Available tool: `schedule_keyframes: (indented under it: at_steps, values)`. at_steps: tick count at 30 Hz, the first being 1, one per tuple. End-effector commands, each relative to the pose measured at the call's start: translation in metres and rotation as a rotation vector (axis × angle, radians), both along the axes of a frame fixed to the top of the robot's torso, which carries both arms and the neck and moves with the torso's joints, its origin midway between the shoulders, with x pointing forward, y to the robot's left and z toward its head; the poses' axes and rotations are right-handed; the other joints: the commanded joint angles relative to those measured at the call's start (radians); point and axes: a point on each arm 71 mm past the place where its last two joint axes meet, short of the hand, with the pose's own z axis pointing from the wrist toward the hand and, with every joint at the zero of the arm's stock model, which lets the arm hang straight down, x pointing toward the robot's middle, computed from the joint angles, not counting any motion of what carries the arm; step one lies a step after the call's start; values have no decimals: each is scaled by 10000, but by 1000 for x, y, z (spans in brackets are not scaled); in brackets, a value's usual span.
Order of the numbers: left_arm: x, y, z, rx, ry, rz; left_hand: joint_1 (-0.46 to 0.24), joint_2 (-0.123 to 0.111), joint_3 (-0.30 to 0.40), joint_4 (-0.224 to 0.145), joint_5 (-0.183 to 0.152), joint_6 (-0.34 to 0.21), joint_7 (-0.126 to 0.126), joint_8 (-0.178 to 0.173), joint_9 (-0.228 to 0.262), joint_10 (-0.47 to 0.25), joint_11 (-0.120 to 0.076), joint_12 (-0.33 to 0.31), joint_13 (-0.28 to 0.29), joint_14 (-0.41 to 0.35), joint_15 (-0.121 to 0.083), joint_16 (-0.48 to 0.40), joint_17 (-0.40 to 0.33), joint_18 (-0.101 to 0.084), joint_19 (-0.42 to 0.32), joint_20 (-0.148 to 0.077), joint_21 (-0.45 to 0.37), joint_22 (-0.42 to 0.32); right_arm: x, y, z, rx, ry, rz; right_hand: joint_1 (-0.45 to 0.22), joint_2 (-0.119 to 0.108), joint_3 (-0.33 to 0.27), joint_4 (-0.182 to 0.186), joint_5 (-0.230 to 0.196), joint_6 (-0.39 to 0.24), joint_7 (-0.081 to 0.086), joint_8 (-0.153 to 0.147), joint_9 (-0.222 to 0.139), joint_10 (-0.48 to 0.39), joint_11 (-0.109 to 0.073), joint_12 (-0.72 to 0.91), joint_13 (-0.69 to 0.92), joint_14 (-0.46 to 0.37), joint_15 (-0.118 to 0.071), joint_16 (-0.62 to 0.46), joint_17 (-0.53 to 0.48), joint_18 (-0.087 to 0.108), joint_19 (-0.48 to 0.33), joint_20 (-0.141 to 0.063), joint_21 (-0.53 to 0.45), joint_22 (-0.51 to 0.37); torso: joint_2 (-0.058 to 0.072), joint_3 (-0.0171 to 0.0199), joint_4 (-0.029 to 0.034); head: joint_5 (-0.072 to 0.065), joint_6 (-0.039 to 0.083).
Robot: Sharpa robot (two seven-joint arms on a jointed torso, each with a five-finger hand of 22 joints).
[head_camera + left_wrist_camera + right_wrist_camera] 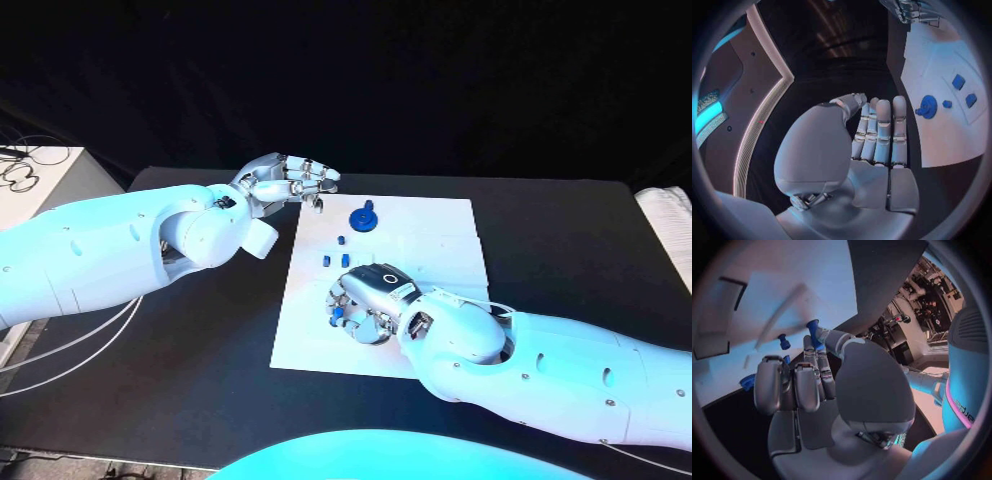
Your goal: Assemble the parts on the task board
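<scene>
From the head camera I see a black table (173,390) with the white board (433,230) lying in its middle. My left hand (284,183) hovers above the board's far left corner, fingers bent and close together, with nothing in them. Near the board's far edge sits a round blue part (364,217). Closer to me, a few small blue parts (335,260) lie left of the board's centre. My right hand (372,300) is low over the near left part of the board, palm down, with blue pieces (335,314) showing at its fingers.

From the left wrist camera, I see my left hand (873,145) with its fingers (882,125) straight and side by side, empty. Beyond them lies the white board (942,140), with the round blue part (928,106) and small blue parts (964,91) on it.

From the right wrist camera, my right hand (817,390) has its fingers (807,385) curled down towards the board (786,295). A blue piece (814,330) is pinched at the thumb tip. A small blue peg (783,342) stands on the board just beside the fingers. Another blue part (748,382) peeks out by the outer finger; I cannot tell whether it is held.
</scene>
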Motion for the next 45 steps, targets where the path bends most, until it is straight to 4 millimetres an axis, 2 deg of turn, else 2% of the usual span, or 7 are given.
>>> schedule_keyframes:
  at_steps: [1, 12, 20, 23, 33, 40, 45]
  values:
    - [-1, -3, 1, -73, -17, -198, 69, 36, -61, -20, 36, -56, 12, 33, 11, -71, -2, 36, -16, 2, 45, -66, -11, 136, 36, 16, -69, -10, -4, 2, -4, -94, 108, 398, -425, -406, -140, 9, 17, -501, 109, -335, -87, -61, -270, -351, -151, 263, 201, -129, -195, -52, 197, 76, -437, 1057, -10, -3, -2, 11, -1]
    - [-1, -2, 1, -63, 1, -198, 69, 36, -61, -20, 36, -56, 12, 33, 11, -71, -2, 36, -16, 2, 45, -66, -11, 136, 36, 16, -69, -10, -3, 0, -5, 71, 199, 466, -693, -592, -679, -86, 16, -1071, 103, -691, -174, -1081, -79, -461, -318, -136, 362, -622, -1067, 184, -204, 276, -1768, 461, -5, 5, -3, 1, 31]
    - [-1, -2, 1, -52, 28, -209, 60, 42, -67, -10, 37, -67, 13, 47, 13, -85, 0, 53, -22, 3, 46, -75, -10, 136, 38, 19, -81, -17, -1, -5, -2, 494, -15, 248, -236, -226, -2190, -132, -110, -1517, 83, -1046, -309, -2483, 173, -248, -447, -868, 585, -1351, -2445, 510, -848, 486, -3892, -534, -7, 11, -4, -21, 71]
    - [-1, -2, 0, -49, 35, -211, 60, 42, -67, -10, 37, -67, 13, 47, 13, -85, 0, 53, -22, 3, 46, -75, -10, 136, 38, 19, -81, -17, -1, -9, 0, 741, -108, 142, 417, 49, -3540, 294, -57, -1730, 9, -1247, -407, -3113, 272, 223, -408, -1155, 687, -1457, -2899, 608, -1000, 576, -4561, -881, -4, 14, -10, -41, 86]
    - [-1, 0, 0, -41, 53, -213, 56, 43, -69, -6, 38, -71, 14, 50, 13, -92, 1, 56, -25, 1, 47, -78, -9, 136, 38, 19, -86, -19, 2, -38, 15, 1612, 168, -424, 1779, -261, -5581, 2482, 374, -2836, -245, -1600, -661, -4256, 397, 1393, -377, -1700, 794, -1556, -3802, 823, -1361, 684, -6254, -1763, -16, 6, -15, -221, 170]
    - [-2, 4, 0, -22, 40, -132, 56, 43, -69, -6, 38, -71, 14, 50, 13, -92, 1, 56, -25, 1, 47, -78, -9, 136, 38, 19, -86, -19, 23, -98, 39, 2527, 1948, -2330, 1213, 322, -5618, 2424, 225, -1793, 554, -939, -509, -2304, 69, 2877, -16, -664, 499, -528, -2146, 403, -344, 437, -3537, -493, -39, -7, -73, -413, 260]
    - [-3, 5, 0, -32, 29, -118, 56, 43, -69, -6, 38, -71, 14, 50, 13, -92, 1, 56, -25, 1, 47, -78, -9, 136, 38, 19, -86, -19, 31, -143, 46, 2568, 3234, -3707, 703, 495, -5685, 2439, -72, -1130, 70, -430, -381, -191, -482, 4307, 844, 196, 30, 325, -274, 13, 395, 53, -931, 786, -82, -18, -111, -572, 297]
